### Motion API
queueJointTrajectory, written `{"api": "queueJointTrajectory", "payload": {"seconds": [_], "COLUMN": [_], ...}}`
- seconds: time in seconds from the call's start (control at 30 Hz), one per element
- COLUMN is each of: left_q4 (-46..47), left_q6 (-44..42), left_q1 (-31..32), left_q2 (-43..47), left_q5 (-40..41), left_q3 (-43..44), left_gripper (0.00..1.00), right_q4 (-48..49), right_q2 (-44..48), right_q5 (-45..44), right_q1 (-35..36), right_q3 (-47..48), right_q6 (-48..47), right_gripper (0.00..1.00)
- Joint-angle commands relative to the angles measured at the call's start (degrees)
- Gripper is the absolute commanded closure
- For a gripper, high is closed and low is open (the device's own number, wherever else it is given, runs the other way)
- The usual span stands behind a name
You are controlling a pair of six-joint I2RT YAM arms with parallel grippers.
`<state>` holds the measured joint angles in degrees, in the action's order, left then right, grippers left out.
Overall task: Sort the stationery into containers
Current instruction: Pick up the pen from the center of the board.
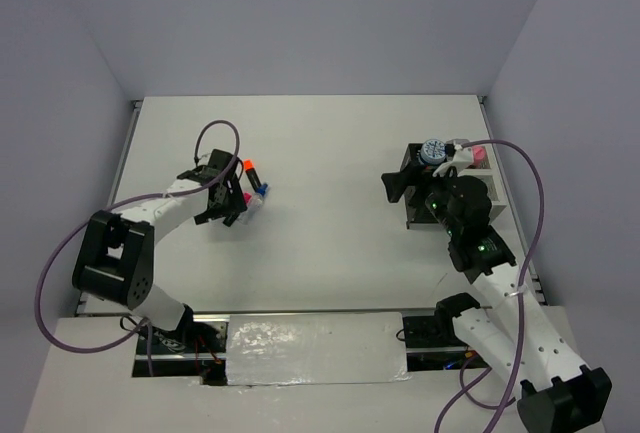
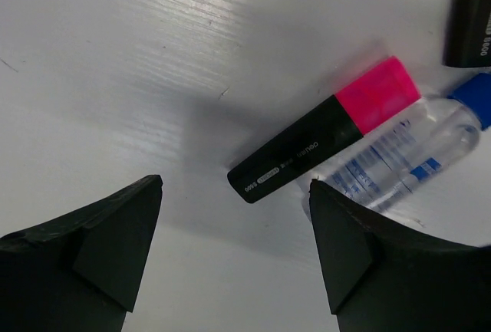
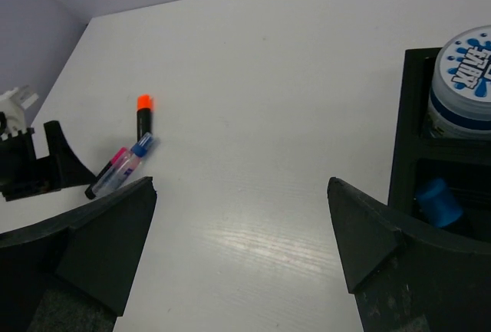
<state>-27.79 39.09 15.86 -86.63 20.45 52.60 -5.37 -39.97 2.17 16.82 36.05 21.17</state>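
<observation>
A black marker with a pink cap (image 2: 330, 129) lies on the white table beside a clear blue-capped tube (image 2: 406, 159). A black marker with an orange cap (image 1: 250, 166) lies just beyond them. My left gripper (image 2: 235, 186) is open and empty, low over the table, just short of the pink-capped marker. My right gripper (image 3: 242, 186) is open and empty, over bare table left of the black mesh organiser (image 3: 406, 140). A blue-white patterned roll (image 3: 464, 79) sits in the organiser, and a blue-capped item (image 3: 439, 202) in a lower compartment. The white holder (image 1: 497, 193) adjoins it.
In the top view the left gripper (image 1: 228, 211) is at the table's left and the right gripper (image 1: 395, 188) is beside the organiser (image 1: 412, 215) at the right. A pink-capped item (image 1: 478, 154) stands in the white holder's far end. Grey walls enclose the table.
</observation>
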Motion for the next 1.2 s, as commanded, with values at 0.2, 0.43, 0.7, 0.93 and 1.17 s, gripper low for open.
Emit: {"api": "queueJointTrajectory", "payload": {"seconds": [0.2, 0.43, 0.7, 0.93, 1.17], "left_q4": [2.65, 4.32, 5.99, 6.52, 5.64], "left_q6": [-1.56, -1.83, -2.18, -2.7, -1.83], "left_q1": [-0.65, -0.57, -0.65, -0.57, -0.04], "left_q2": [-4.34, -4.07, -8.9, -11.01, -5.85], "left_q5": [-2.42, -4.54, -5.59, -6.21, -6.91], "left_q3": [2.86, 0.23, -0.57, -0.74, -3.2], "left_gripper": [0.13, 0.16, 0.24, 0.48, 0.99], "right_q4": [-2.98, -2.72, -1.32, -2.28, 0.87], "right_q2": [1.47, 0.07, -3.89, -5.74, -6.79], "right_q5": [0.55, -0.16, 0.64, -1.38, 3.88], "right_q1": [4.36, 6.73, 8.84, 12.09, 12.18], "right_q3": [2.44, 3.23, 2.88, 3.06, 1.66], "right_q6": [-1.48, -1.13, 1.59, 1.95, 3.87], "right_gripper": [0.0, 0.0, 0.0, 0.0, 0.0]}}
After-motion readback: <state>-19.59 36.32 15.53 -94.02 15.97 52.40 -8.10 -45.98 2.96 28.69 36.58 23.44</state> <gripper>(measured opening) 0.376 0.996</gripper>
